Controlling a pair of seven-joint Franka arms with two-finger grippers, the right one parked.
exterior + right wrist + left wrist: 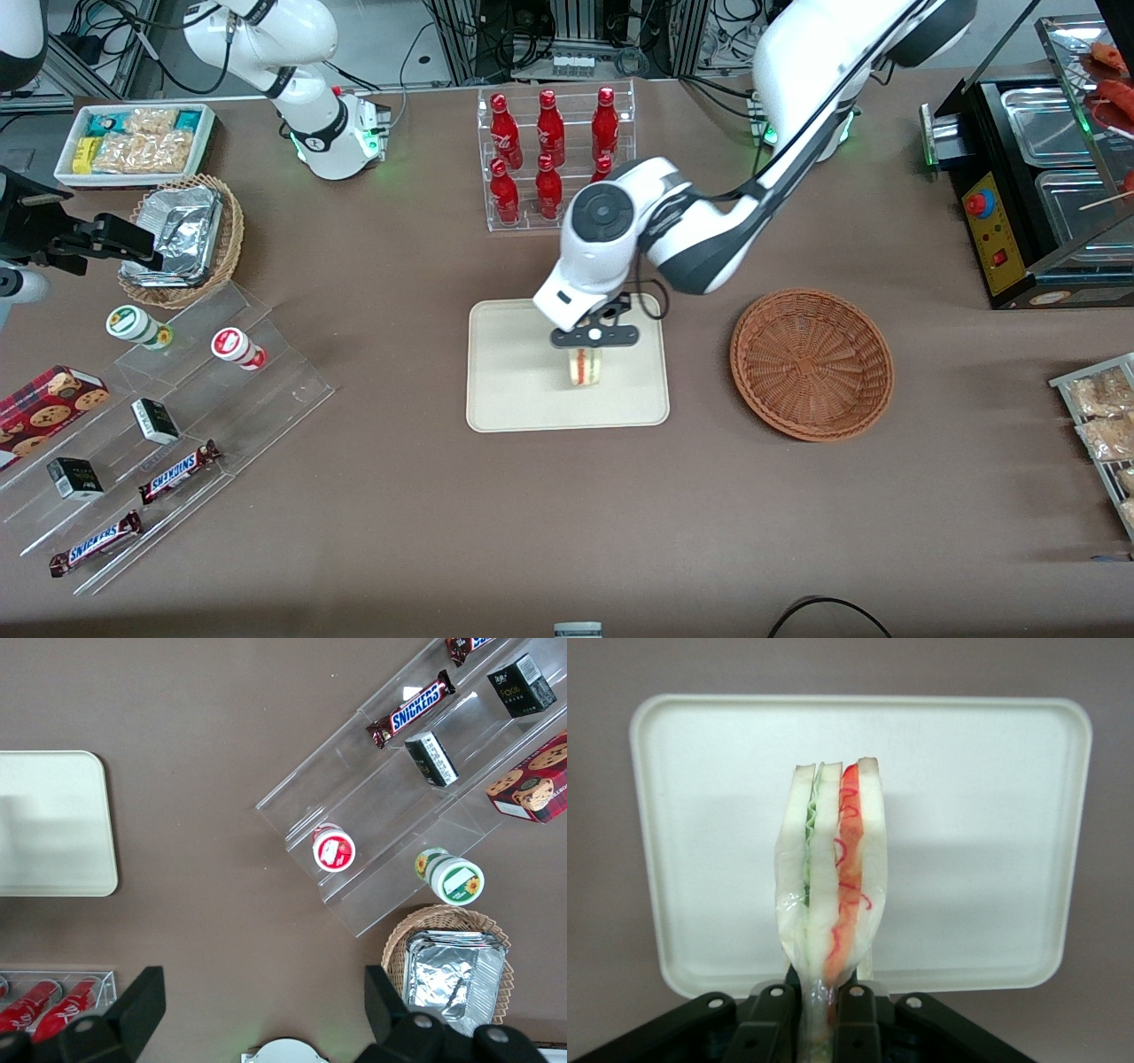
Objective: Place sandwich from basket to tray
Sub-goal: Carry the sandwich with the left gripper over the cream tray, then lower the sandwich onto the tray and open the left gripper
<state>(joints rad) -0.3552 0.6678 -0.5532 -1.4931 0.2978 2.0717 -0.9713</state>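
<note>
Front view: gripper (586, 353) is over the tray (505, 399), clamped on the sandwich (584, 367), which hangs at the tray's middle. The basket (811, 363) sits beside the tray, toward the working arm's end.

Left wrist view: fingers (857, 1019) pinch the sandwich (833, 895) by one end, layers edge-on, tray (983, 815) beneath it.

Right wrist view: tray corner (53, 824), snack rack, red bottles and foil-filled basket.

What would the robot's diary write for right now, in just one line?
step: placing | end effector: over tray, shut on sandwich | sandwich: upright above tray | basket: empty, beside tray
</note>
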